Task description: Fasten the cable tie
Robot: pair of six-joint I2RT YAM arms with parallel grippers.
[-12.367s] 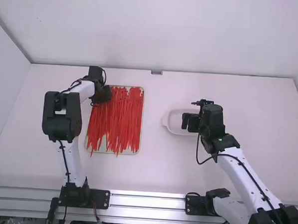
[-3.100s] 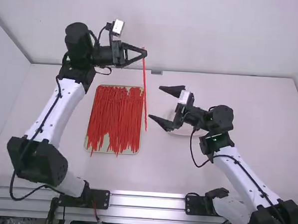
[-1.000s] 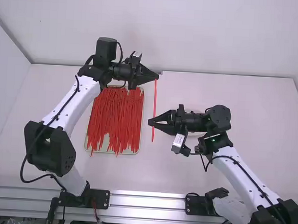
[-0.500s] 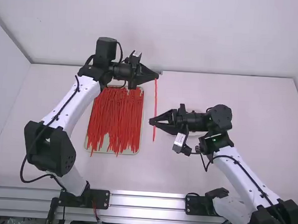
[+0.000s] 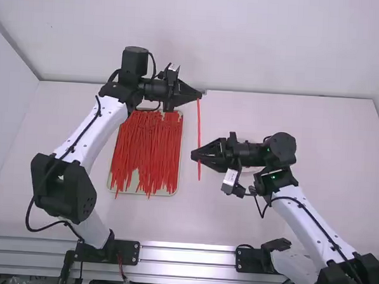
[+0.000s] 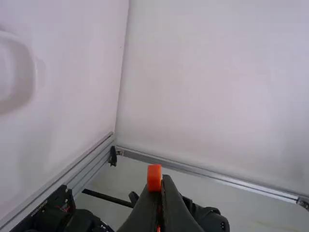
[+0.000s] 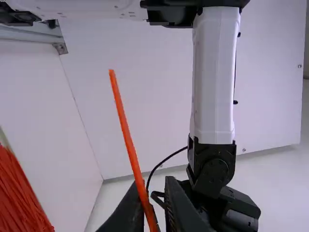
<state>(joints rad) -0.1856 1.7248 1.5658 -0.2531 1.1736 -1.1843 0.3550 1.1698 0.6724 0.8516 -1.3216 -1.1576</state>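
Where the right arm (image 5: 300, 211) stretches up from its base and across toward the middle of the table (image 5: 305, 122), the right gripper (image 5: 194, 156) is lifted off the surface and points to the left. A single red cable tie (image 5: 198, 136) hangs almost straight up and down, and its lower part passes through this gripper. A short tail sticks out below and leans a little to the right. In the right wrist view the cable tie (image 7: 126, 140) rises out of the right gripper (image 7: 152, 203) as a thin slanting strip. Whether this gripper is actually clamped on the strip, I cannot tell.

Just left of the hanging tie, a flat tray (image 5: 142, 193) lies on the table with a thick pile of loose red ties (image 5: 148, 146) on it.

Farther back, above the tray's far end, the left arm (image 5: 95, 124) bends over. The left gripper (image 5: 198, 95) is closed tight on the top of the cable tie and holds it in the air. In the left wrist view, the tie's end (image 6: 154, 178) pokes out from the closed fingers (image 6: 169, 203).
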